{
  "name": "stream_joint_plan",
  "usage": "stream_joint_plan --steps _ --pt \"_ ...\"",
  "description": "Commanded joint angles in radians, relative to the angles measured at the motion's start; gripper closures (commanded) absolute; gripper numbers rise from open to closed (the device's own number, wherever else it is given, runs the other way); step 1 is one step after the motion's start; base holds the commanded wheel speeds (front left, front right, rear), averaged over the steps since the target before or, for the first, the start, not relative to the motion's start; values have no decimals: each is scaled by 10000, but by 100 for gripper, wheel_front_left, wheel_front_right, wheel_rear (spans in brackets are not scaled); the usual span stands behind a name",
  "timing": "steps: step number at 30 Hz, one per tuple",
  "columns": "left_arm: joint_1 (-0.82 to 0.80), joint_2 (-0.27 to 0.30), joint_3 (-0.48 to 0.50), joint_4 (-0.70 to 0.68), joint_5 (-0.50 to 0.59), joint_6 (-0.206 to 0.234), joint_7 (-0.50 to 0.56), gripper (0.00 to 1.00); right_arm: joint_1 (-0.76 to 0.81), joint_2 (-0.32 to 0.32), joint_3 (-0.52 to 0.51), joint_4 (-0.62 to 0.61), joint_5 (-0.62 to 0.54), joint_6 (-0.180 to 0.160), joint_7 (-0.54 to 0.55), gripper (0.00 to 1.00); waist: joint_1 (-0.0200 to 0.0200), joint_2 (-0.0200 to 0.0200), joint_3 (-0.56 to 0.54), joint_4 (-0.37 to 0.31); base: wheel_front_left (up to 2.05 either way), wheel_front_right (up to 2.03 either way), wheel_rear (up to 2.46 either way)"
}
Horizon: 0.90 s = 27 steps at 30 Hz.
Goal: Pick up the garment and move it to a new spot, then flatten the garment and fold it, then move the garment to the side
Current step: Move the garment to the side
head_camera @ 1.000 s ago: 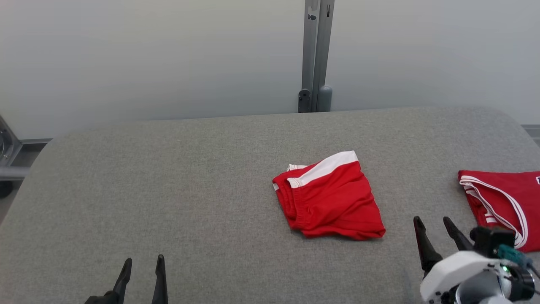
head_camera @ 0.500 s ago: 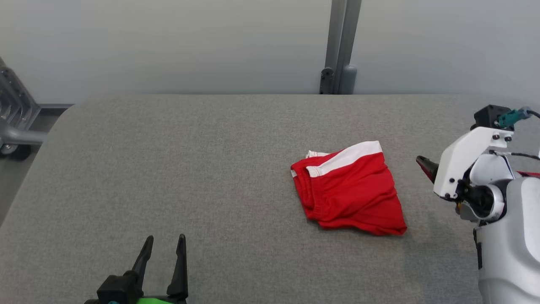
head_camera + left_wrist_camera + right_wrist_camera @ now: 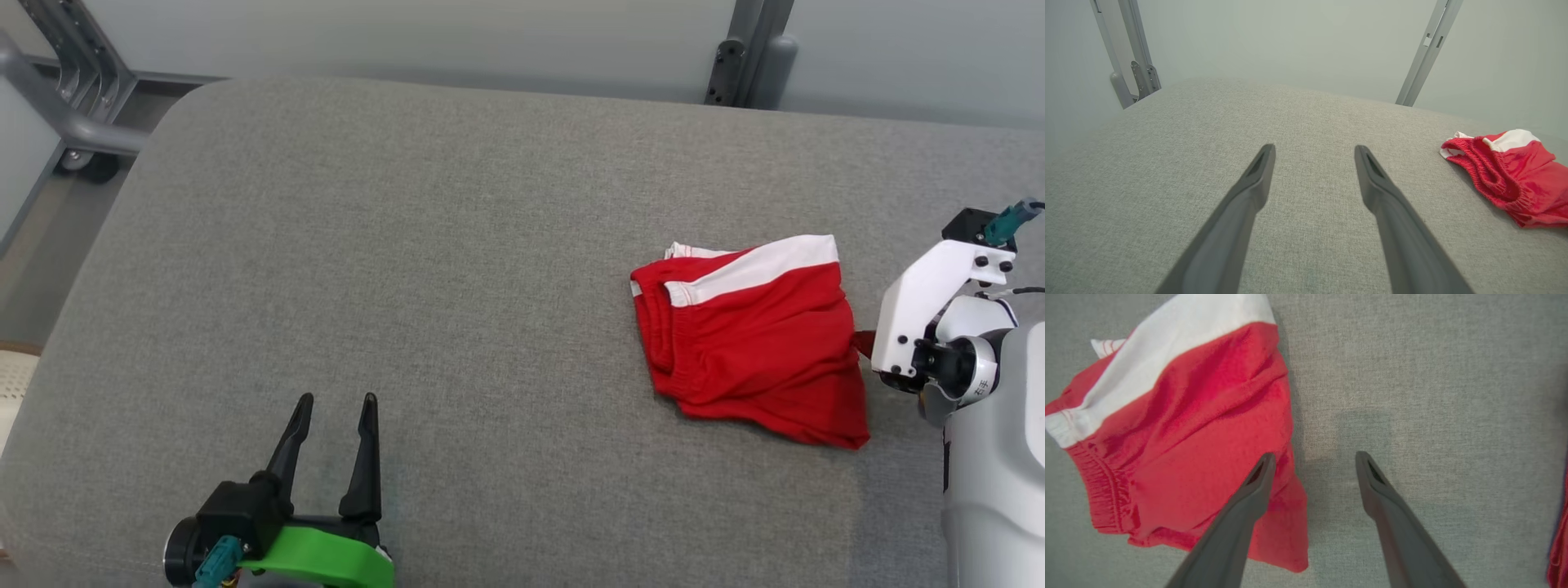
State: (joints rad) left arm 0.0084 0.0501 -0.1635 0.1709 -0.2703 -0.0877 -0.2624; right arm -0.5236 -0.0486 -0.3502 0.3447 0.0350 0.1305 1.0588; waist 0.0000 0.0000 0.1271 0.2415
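Note:
The garment (image 3: 751, 335) is a pair of red shorts with a white band, lying folded on the right half of the grey padded table (image 3: 408, 245). My right arm's white wrist (image 3: 931, 310) hangs just off the shorts' right edge. In the right wrist view the right gripper (image 3: 1312, 457) points down, open, with one finger over the garment's (image 3: 1180, 437) right edge and the other over bare table. My left gripper (image 3: 333, 400) stands open over the table's near left, far from the shorts. The left wrist view has the left gripper (image 3: 1314, 149) open, with the garment (image 3: 1511, 175) off to its right.
A grey metal post (image 3: 751, 49) stands behind the table's far edge, and a metal frame (image 3: 73, 106) stands past its far left corner. Another red cloth (image 3: 1560, 547) shows at the right wrist view's right edge. The table's left half is bare fabric.
The head camera has tilted down and turned left. My right arm has come down from the near right and swung in beside the shorts' right edge. The shorts lie as before.

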Motion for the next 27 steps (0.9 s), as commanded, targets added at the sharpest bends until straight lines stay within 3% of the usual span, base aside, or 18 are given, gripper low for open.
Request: stream_joint_plan --steps 1,7,13,14,15,17,23,27 --pt "-211 13 -44 -8 -69 24 -25 0 -152 -38 -154 99 -127 0 -25 0 0 0 504 429 0 0 0" --pt "-459 13 -193 -40 -135 78 -25 0 -380 -39 -511 791 156 0 -186 0 0 0 851 605 0 0 0" --pt "-526 13 -257 7 -186 147 -25 0 -145 45 -23 1455 120 2 -271 0 0 0 947 622 0 0 0" --pt "-523 14 -263 25 -189 164 -25 0 -47 65 107 1500 79 4 -262 20 0 0 941 613 0 0 0" --pt "-519 14 -265 41 -179 159 -25 0 57 76 239 1510 -6 4 -273 54 0 0 934 600 0 0 0" --pt "-510 14 -276 69 -196 180 -25 0 240 69 451 1469 -186 4 -280 100 0 0 902 566 0 0 0" --pt "-434 13 -315 118 -251 191 -25 0 453 -43 940 1069 -785 -6 -594 100 0 0 782 423 0 0 0" --pt "-324 14 -309 125 -312 217 -25 0 256 -496 1777 673 -890 -9 -813 100 0 0 658 258 0 0 0"
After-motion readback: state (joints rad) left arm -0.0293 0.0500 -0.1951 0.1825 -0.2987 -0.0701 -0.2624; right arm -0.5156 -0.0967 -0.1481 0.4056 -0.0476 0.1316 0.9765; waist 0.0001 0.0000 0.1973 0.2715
